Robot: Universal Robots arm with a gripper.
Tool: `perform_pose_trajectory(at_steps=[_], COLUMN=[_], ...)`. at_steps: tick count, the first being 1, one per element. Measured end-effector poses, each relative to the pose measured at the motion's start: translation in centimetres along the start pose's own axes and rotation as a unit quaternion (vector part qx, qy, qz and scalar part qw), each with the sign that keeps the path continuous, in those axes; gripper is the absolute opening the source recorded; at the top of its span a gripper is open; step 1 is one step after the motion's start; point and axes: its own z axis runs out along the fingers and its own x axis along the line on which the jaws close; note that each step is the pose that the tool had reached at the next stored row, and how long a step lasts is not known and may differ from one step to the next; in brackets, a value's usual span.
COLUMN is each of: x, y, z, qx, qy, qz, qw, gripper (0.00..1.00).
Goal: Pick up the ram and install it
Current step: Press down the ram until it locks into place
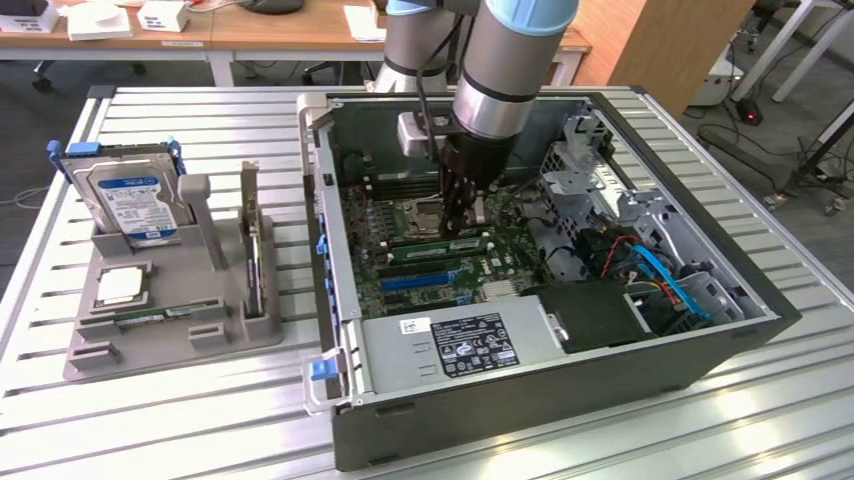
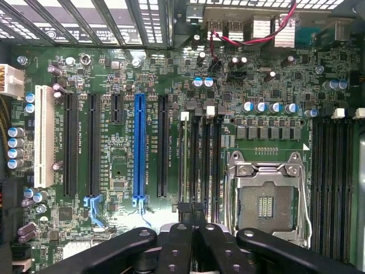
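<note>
Bench: a ribbed, silvery metal bench [image 1: 200, 120] of long parallel slats; it carries the open computer case [image 1: 561, 400] and, toward the exterior view's left, a grey parts holder [image 1: 174, 330].
Room: wooden desks [image 1: 267, 30] stand behind the bench with small white boxes on them; a tall wood-coloured panel [image 1: 667, 40] rises on the exterior view's right, cables trailing over the grey floor beside it.
Parts holder: a hard drive [image 1: 134, 205] with a blue-white label stands upright in it, and a small square processor chip [image 1: 120, 287] lies flat in front of the drive.
Case: lying on its side with the cover off, green motherboard [image 1: 400, 225] exposed, power supply [image 1: 461, 345] with a black label at the near edge.
Arm: the grey-and-blue arm [image 1: 514, 60] reaches straight down into the case.
End effector: the end effector [image 1: 461, 215] is closed tight, its black fingers [image 2: 219, 248] pressed together on nothing.
Ram: the ram [image 2: 193, 165] stands on edge, sitting down among the dark memory slots just beside the empty processor socket [image 2: 267, 200].
Motherboard: in the wrist view a blue expansion slot [image 2: 140, 148] runs parallel to several black ones.
</note>
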Motion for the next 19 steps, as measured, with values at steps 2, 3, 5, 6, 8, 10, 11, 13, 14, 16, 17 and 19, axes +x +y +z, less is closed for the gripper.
perform_pose_trajectory(at_steps=[2,3,5,6,8,10,11,13,14,16,17,19], x=[0.00,0.01,0.01,0.01,0.02,0.02,0.03,0.03,0.03,0.03,0.03,0.03], y=[0.00,-0.01,-0.01,-0.02,-0.02,-0.03,-0.03,-0.03,-0.03,-0.03,-0.03,-0.04], z=[0.12,0.18,0.30,0.36,0.49,0.62,0.67,0.68,0.68,0.69,0.72,0.81], qx=[0.0000,-0.0001,0.0000,-0.0001,-0.0001,-0.0001,-0.0001,-0.0001,-0.0001,-0.0001,-0.0001,0.0000], qy=[-0.0001,0.0000,0.0000,0.0000,0.0000,0.0000,0.0000,0.0001,0.0001,0.0000,-0.0001,-0.0002], qz=[0.000,0.000,0.000,0.000,0.000,0.000,0.000,0.000,0.000,0.000,0.000,0.000], qw=[1.0000,1.0000,1.0000,1.0000,1.0000,1.0000,1.0000,1.0000,1.0000,1.0000,1.0000,1.0000], gripper=[0.09,0.09,0.09,0.09,0.09,0.09,0.09,0.09,0.09,0.09,0.09,0.09])
